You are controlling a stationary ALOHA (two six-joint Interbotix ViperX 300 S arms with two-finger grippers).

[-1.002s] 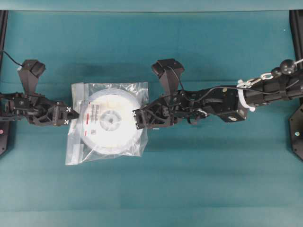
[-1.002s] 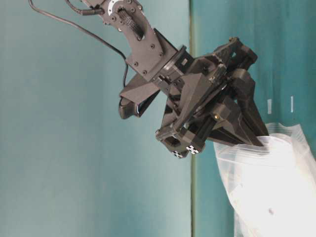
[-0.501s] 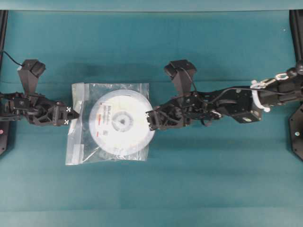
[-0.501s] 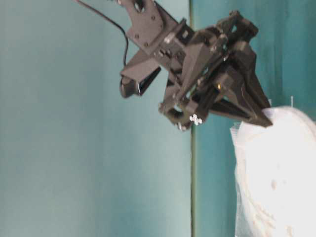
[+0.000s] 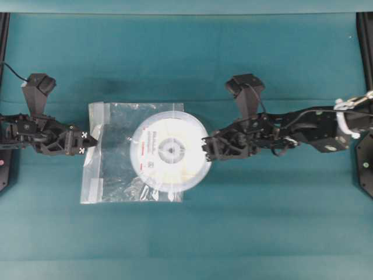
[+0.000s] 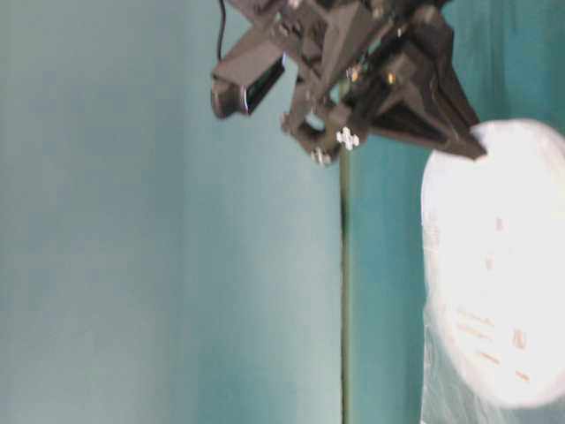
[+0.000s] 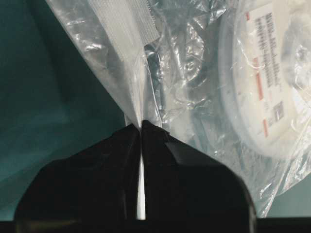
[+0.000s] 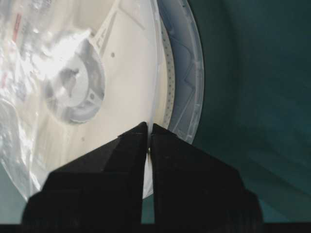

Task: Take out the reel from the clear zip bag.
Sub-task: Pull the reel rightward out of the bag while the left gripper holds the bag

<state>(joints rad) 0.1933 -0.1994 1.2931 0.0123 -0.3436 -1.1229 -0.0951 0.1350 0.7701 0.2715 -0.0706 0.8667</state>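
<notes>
One reel (image 5: 170,151), half out of one clear zip bag (image 5: 113,153). Left tool (image 5: 88,142) pinches bag edge, right tool (image 5: 205,148) pinches reel rim.

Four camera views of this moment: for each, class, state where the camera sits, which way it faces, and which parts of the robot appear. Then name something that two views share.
Overhead exterior: above the table, looking straight down; both arms, the clear zip bag, the reel.
Table-level exterior: low at the table's side, image turned sideways; right gripper at the reel's rim.
Left wrist: behind the left gripper, looking along its fingers, shut on the bag's edge.
Right wrist: behind the right gripper's fingers, shut on the reel's rim.
Shared: the reel appears in all four.
</notes>
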